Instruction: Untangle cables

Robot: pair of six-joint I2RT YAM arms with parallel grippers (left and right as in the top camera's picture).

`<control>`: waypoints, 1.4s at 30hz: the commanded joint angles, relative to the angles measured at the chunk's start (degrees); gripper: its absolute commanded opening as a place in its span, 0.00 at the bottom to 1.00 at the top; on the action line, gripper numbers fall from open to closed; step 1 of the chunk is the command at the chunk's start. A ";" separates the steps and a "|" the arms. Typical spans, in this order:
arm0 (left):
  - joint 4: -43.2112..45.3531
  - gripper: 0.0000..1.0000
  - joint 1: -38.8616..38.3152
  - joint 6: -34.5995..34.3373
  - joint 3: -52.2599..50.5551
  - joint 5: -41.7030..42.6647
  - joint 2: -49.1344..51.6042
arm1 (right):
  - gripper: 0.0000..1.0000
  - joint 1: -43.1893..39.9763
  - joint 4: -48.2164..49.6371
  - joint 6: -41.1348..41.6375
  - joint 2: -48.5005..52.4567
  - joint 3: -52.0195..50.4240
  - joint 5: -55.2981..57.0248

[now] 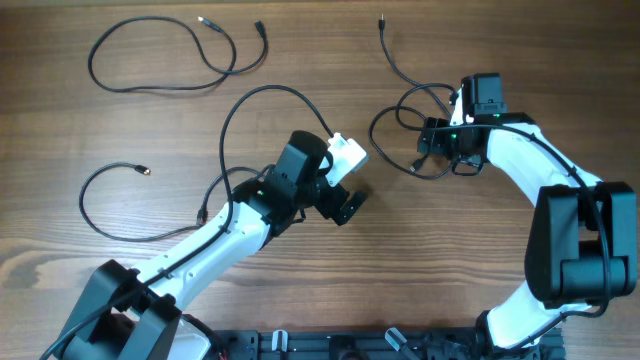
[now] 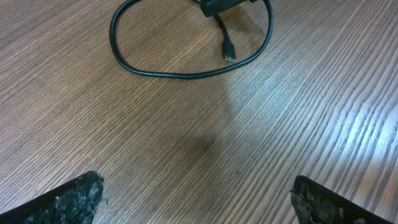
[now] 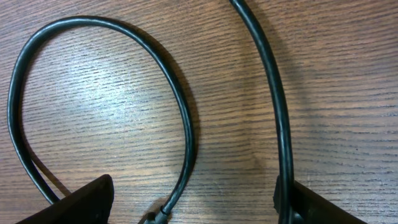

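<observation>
Beneath right pincer (image 3: pixel 199 199), jaws apart, cable (image 3: pixel 187 124) loops between fingers (image 3: pixel 81 200); left pincer (image 2: pixel 199 196) apart.

Left pincer (image 1: pixel 350 180) spread wide, right pincer (image 1: pixel 440 150) jaws apart, arms extended.

Wood-grain table (image 1: pixel 300 40), 3 thin black cables (image 1: pixel 91 60) lying spread across it

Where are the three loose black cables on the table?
Top-left cable (image 1: pixel 91 62), overhead view, left bend of its loop.
Left cable (image 1: pixel 146 171), overhead view, metal plug tip.
Right cable (image 1: pixel 381 20), overhead view, upper plug tip.
</observation>
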 commanded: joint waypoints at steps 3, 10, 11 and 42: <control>0.48 1.00 -0.22 0.11 -0.09 0.46 0.42 | 0.82 0.20 -3.89 3.30 -2.10 0.26 4.28; 0.87 1.00 -0.11 -1.86 -0.09 -1.79 0.42 | 0.86 3.23 -11.23 4.94 -15.87 0.35 4.83; 0.81 1.00 -0.11 -2.78 -0.09 -3.52 0.42 | 0.86 3.72 -12.72 5.60 -16.52 0.35 4.87; 0.37 1.00 2.97 -21.18 -0.09 -20.79 0.44 | 0.87 12.61 -3.93 15.06 9.73 -0.94 7.85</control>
